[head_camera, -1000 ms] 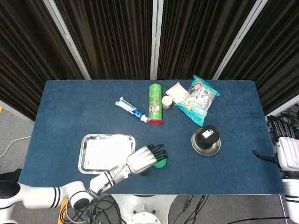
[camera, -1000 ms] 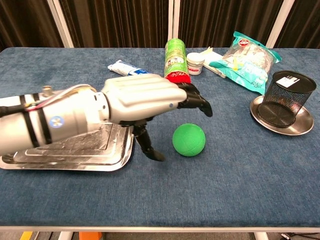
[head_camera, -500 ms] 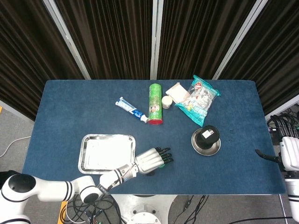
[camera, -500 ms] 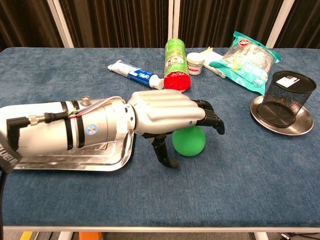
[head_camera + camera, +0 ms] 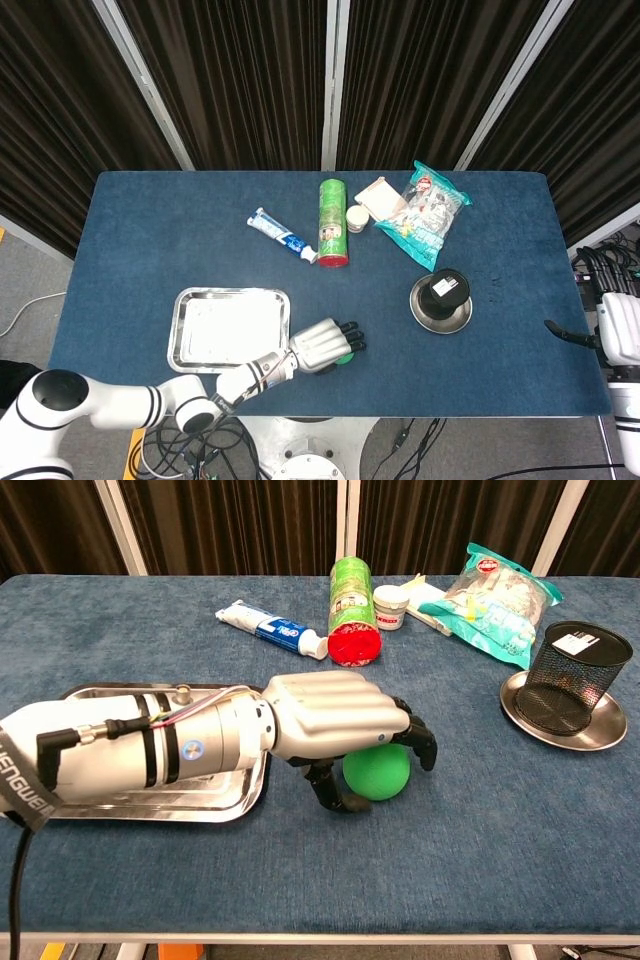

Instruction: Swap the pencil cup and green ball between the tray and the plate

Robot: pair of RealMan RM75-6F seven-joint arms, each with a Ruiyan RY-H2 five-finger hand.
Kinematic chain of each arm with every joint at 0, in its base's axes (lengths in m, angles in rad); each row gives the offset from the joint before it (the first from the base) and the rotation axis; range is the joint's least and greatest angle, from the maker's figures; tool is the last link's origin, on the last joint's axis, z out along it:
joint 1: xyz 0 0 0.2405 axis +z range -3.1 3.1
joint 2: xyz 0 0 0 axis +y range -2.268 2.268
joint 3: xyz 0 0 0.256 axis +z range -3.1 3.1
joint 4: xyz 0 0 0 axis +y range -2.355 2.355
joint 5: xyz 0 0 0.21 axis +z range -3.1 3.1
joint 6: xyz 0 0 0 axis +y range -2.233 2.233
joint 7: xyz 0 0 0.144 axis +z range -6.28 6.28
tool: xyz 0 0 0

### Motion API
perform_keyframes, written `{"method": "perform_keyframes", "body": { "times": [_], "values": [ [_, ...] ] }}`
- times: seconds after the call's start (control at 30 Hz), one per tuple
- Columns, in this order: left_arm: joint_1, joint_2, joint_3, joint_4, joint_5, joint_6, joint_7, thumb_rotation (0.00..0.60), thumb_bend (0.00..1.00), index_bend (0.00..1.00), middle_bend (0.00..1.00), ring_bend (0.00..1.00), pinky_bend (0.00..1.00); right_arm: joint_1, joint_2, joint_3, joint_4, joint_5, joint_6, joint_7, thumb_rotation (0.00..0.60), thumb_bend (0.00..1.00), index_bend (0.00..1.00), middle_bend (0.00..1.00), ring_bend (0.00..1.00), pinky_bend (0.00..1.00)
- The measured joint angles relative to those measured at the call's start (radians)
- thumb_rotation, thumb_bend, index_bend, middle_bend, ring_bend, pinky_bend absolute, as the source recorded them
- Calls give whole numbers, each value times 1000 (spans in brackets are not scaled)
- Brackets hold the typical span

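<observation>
The green ball (image 5: 382,773) lies on the blue table just right of the steel tray (image 5: 238,806), and in the head view only a sliver of the green ball (image 5: 345,357) shows. My left hand (image 5: 335,720) lies over it, fingers curled down its far side and thumb hooked under its near side, gripping it. From above, the left hand (image 5: 325,343) sits beside the tray (image 5: 183,300). The black mesh pencil cup (image 5: 577,678) stands upside down on the round plate (image 5: 558,742) at right. My right hand (image 5: 572,337) shows at the table's right edge, its fingers unclear.
At the back of the table lie a toothpaste tube (image 5: 282,236), a green can with a red cap (image 5: 333,222), a small white jar (image 5: 357,217) and a snack bag (image 5: 425,215). The tray holds nothing.
My left hand has come down from above the ball and its fingers have curled around it. The ball has barely shifted. The right arm has barely moved.
</observation>
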State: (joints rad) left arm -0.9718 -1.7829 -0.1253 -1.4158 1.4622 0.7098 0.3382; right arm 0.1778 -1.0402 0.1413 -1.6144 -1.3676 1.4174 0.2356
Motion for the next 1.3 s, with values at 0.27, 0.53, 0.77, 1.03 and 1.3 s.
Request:
{"method": "perform_keyframes", "body": {
  "times": [0.27,0.53,0.77,1.03,1.3],
  "values": [
    [-3,-32,26,46,44,48,-62,600,365,405,341,282,632,-3,-3,3,5,1,-11,-1,600,0,0,43,0,95],
    [-7,-48,43,75,63,74,-90,600,402,466,416,346,665,-7,-2,7,5,-1,-14,-1,600,0,0,43,0,99],
    [-4,-33,41,56,89,127,-101,600,410,475,427,355,667,-8,-1,12,4,-1,-18,-2,600,0,0,43,0,102],
    [52,94,33,-33,64,200,-51,600,410,473,427,355,666,-10,7,15,-12,-16,-10,-14,600,0,0,43,0,102],
    [228,292,93,-129,-41,316,2,600,410,473,427,355,664,-17,14,11,-38,-29,3,-44,600,0,0,44,0,103]
  ]
}}
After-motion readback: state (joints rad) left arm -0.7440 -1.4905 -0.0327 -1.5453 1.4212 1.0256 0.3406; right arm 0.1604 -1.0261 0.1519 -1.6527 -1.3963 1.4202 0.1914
